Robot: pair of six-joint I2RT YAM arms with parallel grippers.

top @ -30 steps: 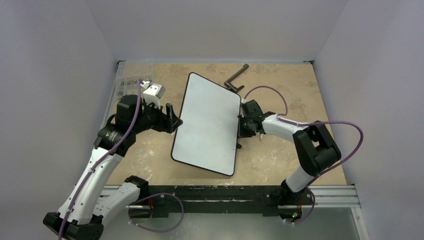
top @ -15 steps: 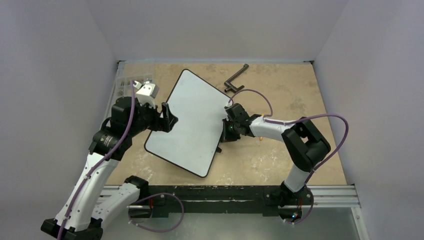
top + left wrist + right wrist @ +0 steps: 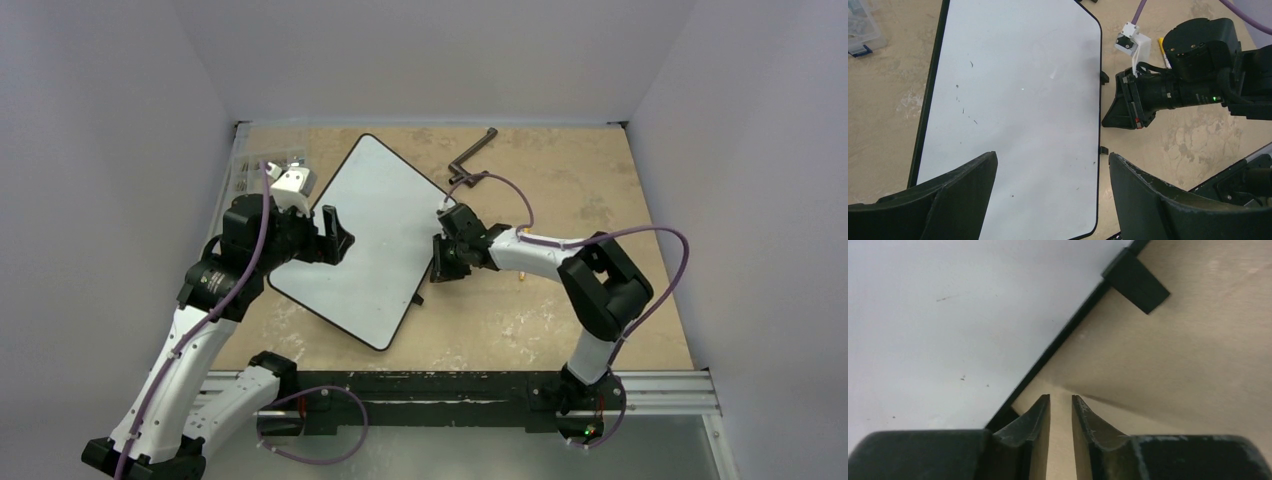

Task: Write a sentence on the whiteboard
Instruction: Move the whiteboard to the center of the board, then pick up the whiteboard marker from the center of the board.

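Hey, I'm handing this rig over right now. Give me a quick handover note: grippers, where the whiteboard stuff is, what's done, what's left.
Left gripper: open wide, empty, over the left edge of the large white rectangular whiteboard with the thin black rim.
Right gripper: jaws a narrow gap apart, empty, at the board's right edge near a black foot.
Whiteboard: lying on the tan table, turned at an angle between the arms.
Done: nothing written; only a few dark specks on the surface.
Left: fetch a marker (neither gripper holds one) and write the whole sentence.
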